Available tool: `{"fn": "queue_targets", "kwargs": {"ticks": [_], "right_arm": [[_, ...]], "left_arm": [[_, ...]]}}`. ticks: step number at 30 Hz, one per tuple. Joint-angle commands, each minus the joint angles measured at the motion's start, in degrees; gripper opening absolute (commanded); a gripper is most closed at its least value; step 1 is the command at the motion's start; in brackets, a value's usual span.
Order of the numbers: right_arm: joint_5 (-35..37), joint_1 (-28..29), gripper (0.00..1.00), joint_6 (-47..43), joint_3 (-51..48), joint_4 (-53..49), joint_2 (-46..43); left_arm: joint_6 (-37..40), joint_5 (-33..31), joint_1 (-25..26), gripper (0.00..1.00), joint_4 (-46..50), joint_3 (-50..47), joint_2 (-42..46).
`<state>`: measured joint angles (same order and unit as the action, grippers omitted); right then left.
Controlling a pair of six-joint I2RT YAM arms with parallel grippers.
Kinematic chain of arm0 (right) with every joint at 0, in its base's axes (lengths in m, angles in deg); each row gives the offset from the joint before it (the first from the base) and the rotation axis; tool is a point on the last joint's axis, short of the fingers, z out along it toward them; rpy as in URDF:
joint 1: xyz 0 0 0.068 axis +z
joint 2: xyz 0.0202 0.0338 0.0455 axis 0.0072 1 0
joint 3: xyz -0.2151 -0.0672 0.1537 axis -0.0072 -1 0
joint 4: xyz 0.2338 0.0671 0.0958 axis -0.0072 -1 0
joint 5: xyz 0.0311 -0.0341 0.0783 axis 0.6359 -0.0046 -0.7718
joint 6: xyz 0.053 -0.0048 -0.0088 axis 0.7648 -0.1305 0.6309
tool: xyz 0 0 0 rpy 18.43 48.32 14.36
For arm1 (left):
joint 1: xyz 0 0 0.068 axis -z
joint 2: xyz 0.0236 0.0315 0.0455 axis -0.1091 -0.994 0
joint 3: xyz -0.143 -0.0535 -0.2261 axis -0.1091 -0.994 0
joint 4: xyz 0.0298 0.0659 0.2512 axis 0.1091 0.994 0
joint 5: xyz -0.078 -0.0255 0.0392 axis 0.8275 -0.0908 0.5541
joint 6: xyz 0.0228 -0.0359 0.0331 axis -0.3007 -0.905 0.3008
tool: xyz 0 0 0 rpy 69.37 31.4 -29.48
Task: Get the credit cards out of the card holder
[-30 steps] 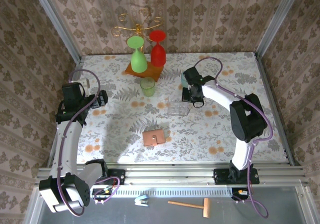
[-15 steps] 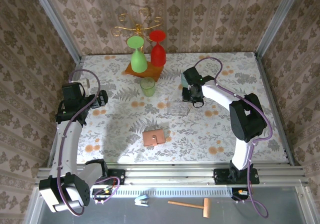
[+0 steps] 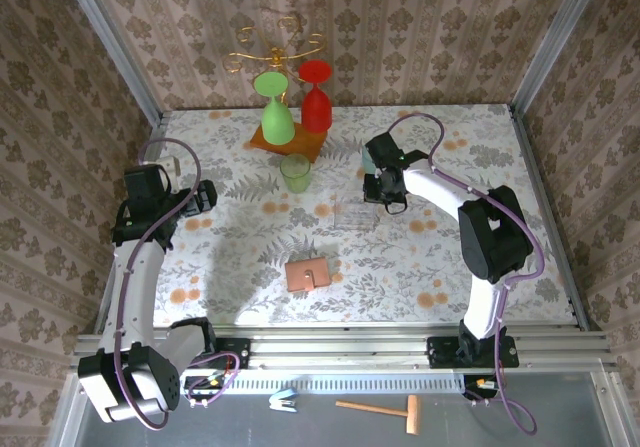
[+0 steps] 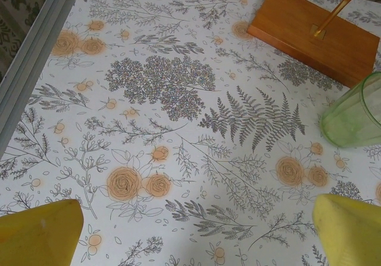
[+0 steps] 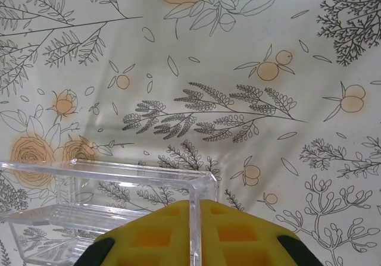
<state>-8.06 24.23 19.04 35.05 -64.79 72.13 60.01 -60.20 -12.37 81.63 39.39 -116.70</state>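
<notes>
Clear box (image 5: 89,185) in right fingers (image 5: 149,239), cup (image 3: 296,172) near

We find the card holder (image 3: 307,274) lying on the table (image 3: 450,267), near the front middle. Behind it, slightly to the right, sits a box (image 3: 352,215). Behind and left of the box stands a cup (image 3: 295,172), and behind that a stand (image 3: 308,149) bearing two glasses (image 3: 277,117).

Tan card holder (image 3: 307,274), flat, mid-table
</notes>
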Motion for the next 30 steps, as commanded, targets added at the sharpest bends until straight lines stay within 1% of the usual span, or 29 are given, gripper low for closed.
{"fn": "queue_targets", "kwargs": {"ticks": [1,14,23,26,30], "right_arm": [[-1.2,0.4,0.1,-1.5,2.5,-0.8,1.4],[-1.6,0.4,0.1,-3.6,4.4,-1.6,3.4],[-0.5,0.4,0.21,-3.1,4.4,-3.3,0.3],[-0.2,0.4,0.25,-2.9,3.4,-4.0,-2.8],[-1.1,0.4,0.29,-2.8,0.6,-4.9,-7.7]], "left_arm": [[-0.6,0.8,-0.5,1.0,-0.6,-0.6,-0.2],[-0.5,1.0,-0.5,1.0,-0.5,-0.6,-0.5],[-0.8,3.7,-0.3,1.0,-0.6,-0.4,-1.4],[-1.6,4.7,1.3,1.0,-0.6,-0.2,-1.9],[-4.5,6.6,6.2,0.98,-0.3,0.0,-2.6]]}}
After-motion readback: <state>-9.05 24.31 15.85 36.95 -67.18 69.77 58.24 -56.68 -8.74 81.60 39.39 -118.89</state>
